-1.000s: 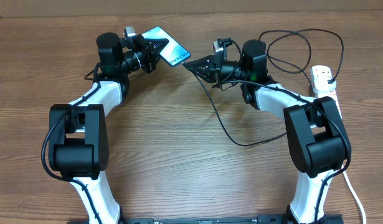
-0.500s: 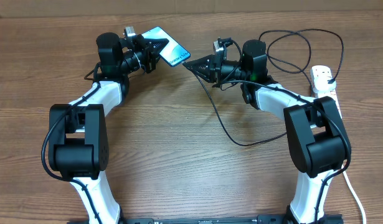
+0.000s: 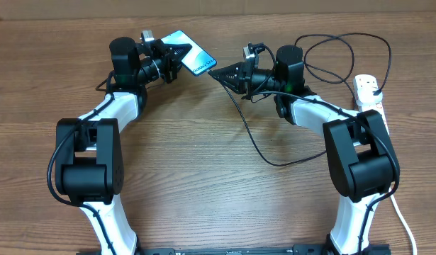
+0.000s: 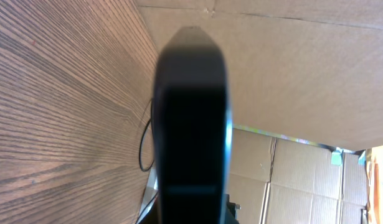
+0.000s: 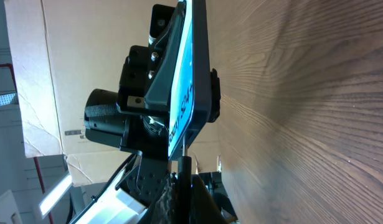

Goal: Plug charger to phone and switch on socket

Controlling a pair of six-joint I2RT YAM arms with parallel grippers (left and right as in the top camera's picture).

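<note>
The left gripper holds the phone. Its jaws are closed tight on one end of the phone. The rest of the phone sticks out past the jaws, up off the table, toward the other arm. The blue screen is lit.

The right gripper holds the charger. Its jaws are pinched almost all the way together on the thin black cable, close to the small tip. The tip pokes out in front of the jaws and points at the phone. The two grippers face each other and are near each other.

From the right wrist, the phone is straight ahead of the jaws, turned so we see it mostly from the side. The little tip of the charger comes up from between the right gripper and reaches the short edge of the phone. I cannot tell if the tip is inside the phone or just touching it. The left gripper is behind the phone.

From the left wrist, the phone is a dark blurry shape right in front of the jaws. The jaws themselves do not show there.

Behind the right jaws, the cable hangs down, loops over the table, and goes to the socket. The socket lies well away from both grippers, beside the right arm, with a black plug on it.
</note>
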